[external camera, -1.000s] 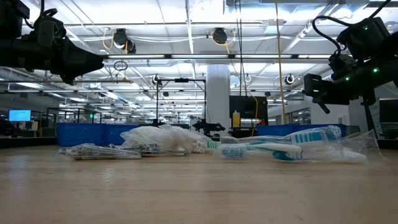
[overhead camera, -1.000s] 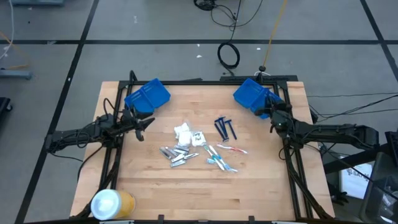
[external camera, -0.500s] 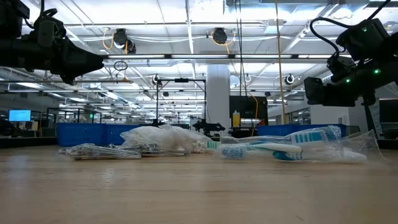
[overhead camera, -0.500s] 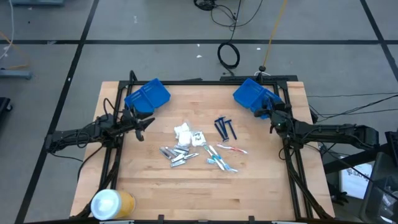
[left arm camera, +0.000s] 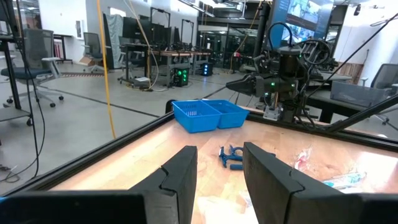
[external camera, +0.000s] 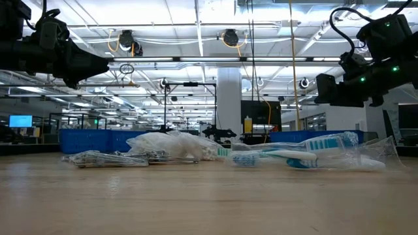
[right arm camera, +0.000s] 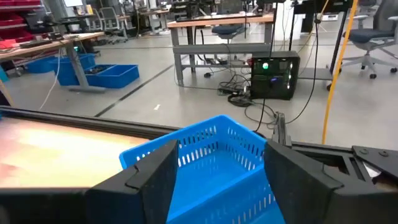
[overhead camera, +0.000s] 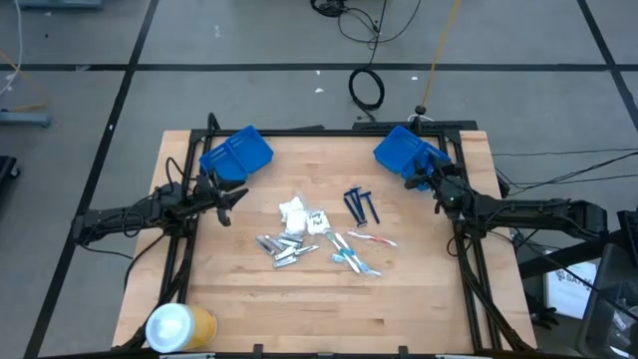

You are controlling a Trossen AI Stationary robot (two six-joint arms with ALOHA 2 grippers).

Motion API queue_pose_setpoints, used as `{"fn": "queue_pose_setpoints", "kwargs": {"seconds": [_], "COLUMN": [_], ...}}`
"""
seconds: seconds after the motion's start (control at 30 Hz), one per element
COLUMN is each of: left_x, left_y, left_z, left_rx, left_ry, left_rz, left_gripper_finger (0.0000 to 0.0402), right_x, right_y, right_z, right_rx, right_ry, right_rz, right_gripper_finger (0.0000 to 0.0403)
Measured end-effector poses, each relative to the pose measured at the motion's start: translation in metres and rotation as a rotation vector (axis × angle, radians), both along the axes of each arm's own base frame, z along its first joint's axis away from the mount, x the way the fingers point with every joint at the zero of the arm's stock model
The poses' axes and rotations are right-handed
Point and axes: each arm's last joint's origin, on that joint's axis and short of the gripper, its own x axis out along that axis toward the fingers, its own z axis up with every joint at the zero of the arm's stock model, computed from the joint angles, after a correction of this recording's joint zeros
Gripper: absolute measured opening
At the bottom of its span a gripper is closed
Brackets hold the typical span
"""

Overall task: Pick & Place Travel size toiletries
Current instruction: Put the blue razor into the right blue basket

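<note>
High view of wooden table [overhead camera: 229,299], toiletries [overhead camera: 319,239] piled mid-table, both arms hovering by blue bins.

Seen at the far right corner: right gripper [overhead camera: 423,178], fingers spread apart with nothing between them, poised right at the right blue bin [overhead camera: 404,152]. Judged as the moment just after the fingers opened, with the bin looking empty. Left gripper [overhead camera: 235,199] waiting near the left edge beside the left blue bin [overhead camera: 236,155], fingers parted, empty. Remaining at the tabletop's middle: dark blue razors [overhead camera: 361,204], toothbrushes [overhead camera: 356,254], silver tubes [overhead camera: 281,247], white packets [overhead camera: 295,212]. Next move probably called for swinging back toward the pile and closing on one small item.
</note>
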Motion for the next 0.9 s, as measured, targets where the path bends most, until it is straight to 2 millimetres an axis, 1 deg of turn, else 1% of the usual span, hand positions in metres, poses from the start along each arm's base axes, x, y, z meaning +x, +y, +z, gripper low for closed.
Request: {"fn": "queue_pose_setpoints", "kwargs": {"seconds": [0.33, 0.9], "left_x": [0.0, 0.0], "left_y": [0.0, 0.0], "left_z": [0.0001, 0.0], "left_rx": [0.0, 0.0], "left_ry": [0.0, 0.0], "left_rz": [0.0, 0.0], "left_gripper_finger": [0.0127, 0.0127], "right_x": [0.0007, 0.002], "right_y": [-0.0004, 0.0005], "right_z": [0.0045, 0.008], "right_rx": [-0.017, -0.038], "right_ry": [-0.052, -0.065], "right_rz": [-0.002, 0.022], "right_gripper_finger": [0.0217, 0.0218]}}
